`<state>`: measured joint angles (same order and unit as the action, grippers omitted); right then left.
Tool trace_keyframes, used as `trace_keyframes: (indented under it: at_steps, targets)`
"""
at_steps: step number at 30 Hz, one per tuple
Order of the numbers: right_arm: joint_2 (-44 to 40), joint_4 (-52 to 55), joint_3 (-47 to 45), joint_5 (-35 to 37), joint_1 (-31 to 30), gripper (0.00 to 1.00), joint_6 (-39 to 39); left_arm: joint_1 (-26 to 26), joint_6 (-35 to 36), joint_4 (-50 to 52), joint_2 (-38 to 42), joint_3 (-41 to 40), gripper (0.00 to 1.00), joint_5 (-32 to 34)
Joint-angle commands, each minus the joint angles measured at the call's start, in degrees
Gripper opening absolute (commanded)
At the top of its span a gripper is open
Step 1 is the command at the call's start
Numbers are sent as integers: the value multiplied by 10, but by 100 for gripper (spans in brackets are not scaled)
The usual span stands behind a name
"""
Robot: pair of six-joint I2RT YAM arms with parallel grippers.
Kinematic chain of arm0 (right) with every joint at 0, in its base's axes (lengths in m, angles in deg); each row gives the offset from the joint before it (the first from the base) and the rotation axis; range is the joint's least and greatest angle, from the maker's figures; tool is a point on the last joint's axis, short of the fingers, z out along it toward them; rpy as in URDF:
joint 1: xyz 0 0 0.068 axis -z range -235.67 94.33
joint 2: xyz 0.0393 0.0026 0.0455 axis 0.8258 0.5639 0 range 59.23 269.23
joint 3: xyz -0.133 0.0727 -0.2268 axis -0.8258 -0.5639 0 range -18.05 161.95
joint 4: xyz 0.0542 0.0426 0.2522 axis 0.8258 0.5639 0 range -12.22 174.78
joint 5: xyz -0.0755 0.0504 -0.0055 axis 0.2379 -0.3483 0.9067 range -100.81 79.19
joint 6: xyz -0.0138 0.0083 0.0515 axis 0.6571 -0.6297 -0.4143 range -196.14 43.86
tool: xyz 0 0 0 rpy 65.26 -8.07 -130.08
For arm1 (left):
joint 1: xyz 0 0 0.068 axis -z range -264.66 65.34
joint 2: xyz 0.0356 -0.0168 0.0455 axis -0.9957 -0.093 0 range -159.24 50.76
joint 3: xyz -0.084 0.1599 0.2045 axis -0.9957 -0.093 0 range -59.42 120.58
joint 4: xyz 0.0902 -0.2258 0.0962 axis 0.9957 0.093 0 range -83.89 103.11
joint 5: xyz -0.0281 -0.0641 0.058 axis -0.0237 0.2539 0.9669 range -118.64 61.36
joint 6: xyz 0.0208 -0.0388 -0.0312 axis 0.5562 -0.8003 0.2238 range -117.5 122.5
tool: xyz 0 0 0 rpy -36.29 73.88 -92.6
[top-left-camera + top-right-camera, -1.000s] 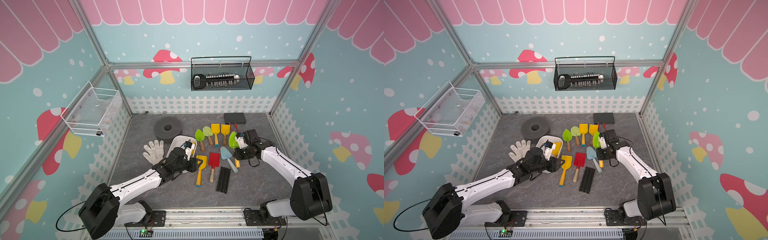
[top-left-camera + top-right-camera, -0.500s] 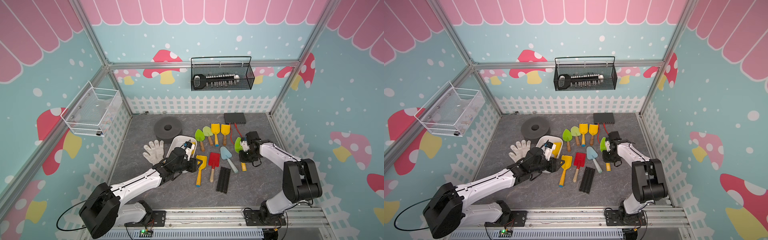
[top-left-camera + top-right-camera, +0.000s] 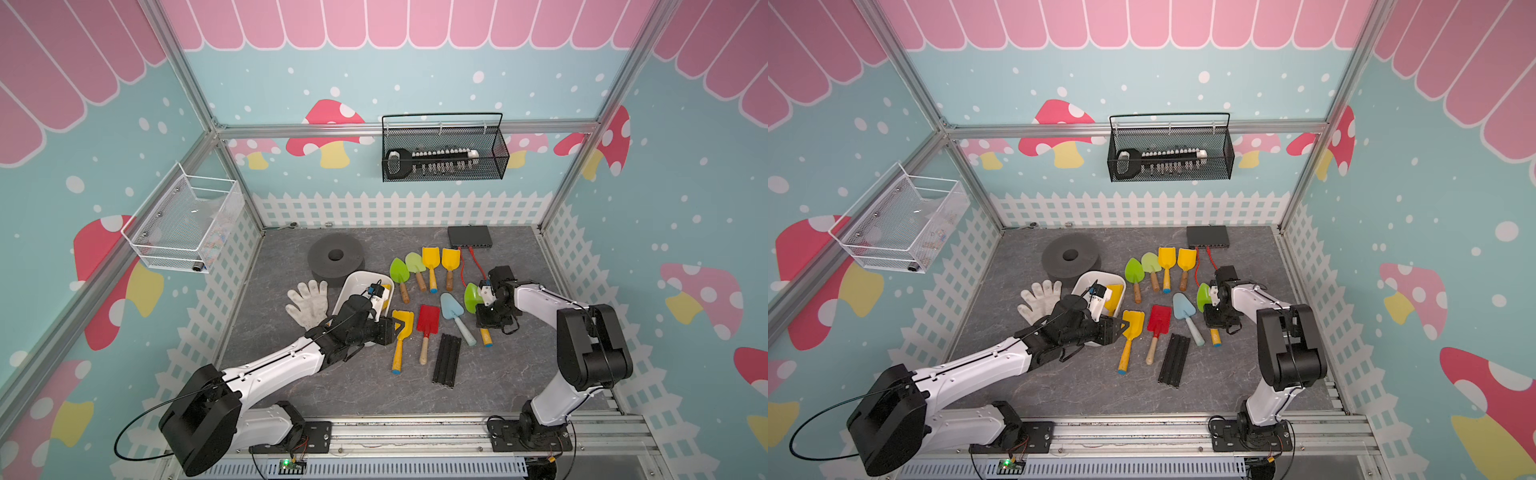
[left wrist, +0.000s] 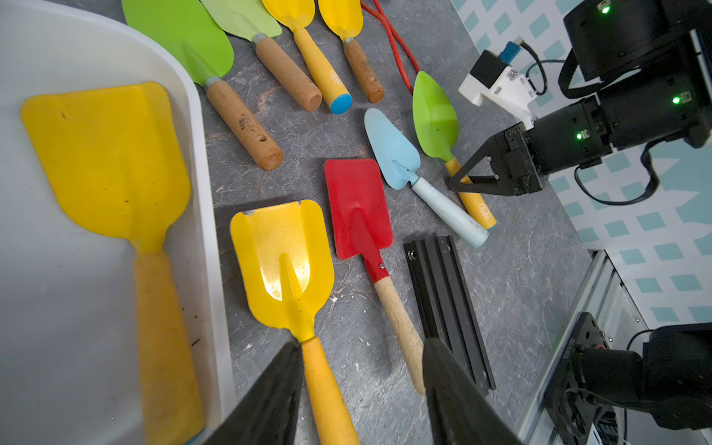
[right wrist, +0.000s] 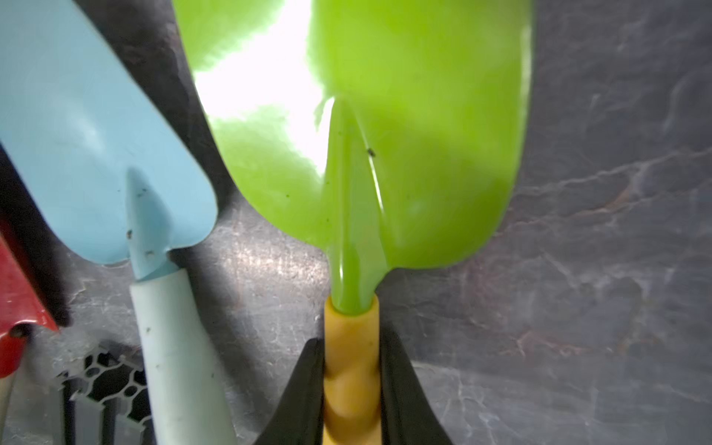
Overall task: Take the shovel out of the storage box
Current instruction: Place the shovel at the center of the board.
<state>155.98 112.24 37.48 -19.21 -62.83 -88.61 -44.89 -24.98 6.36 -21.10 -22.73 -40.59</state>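
Yellow is the trouble here; the shovel (image 4: pixel 104 165) I have to take out lies flat in the storage box (image 4: pixel 206 231), at the left of the spread, blade to the far end, its handle close along the box's right wall; a near twin, the yellow table shovel (image 4: pixel 283 262), lies just outside that same wall.

My left gripper (image 4: pixel 360 346) hangs open and empty at the near end, more over the table shovel's handle and the red shovel (image 4: pixel 358 208) than over the box; dropping straight down from here, I judge I would close on the wrong yellow handle, or land a finger on the rim and tip or shove the light tub.

Reaching inside has its own risk; the handle lies so near the wall that one finger may wedge between them, and the box could rise with the shovel.

My right gripper (image 5: pixel 350 346) is clamped on the yellow handle of the green shovel (image 5: pixel 404 154), on the table at the right; any swing left would knock the blue trowel (image 5: pixel 96 154) just beside it.
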Motion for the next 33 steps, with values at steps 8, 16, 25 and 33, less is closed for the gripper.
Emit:
trace_keyframes:
  at_steps: [8,16,25,33]
  targets:
    - [14,-7,-7,14,2,33,-14,-4,-9,0,-5,15,54,2]
    - [-32,-4,-15,25,2,46,-24,-4,-9,-2,-8,15,54,2]
    - [-165,4,-36,34,1,60,-34,-4,2,3,-4,15,55,14]
    - [-285,6,-61,-41,-13,57,-21,-5,17,21,50,-2,55,87]
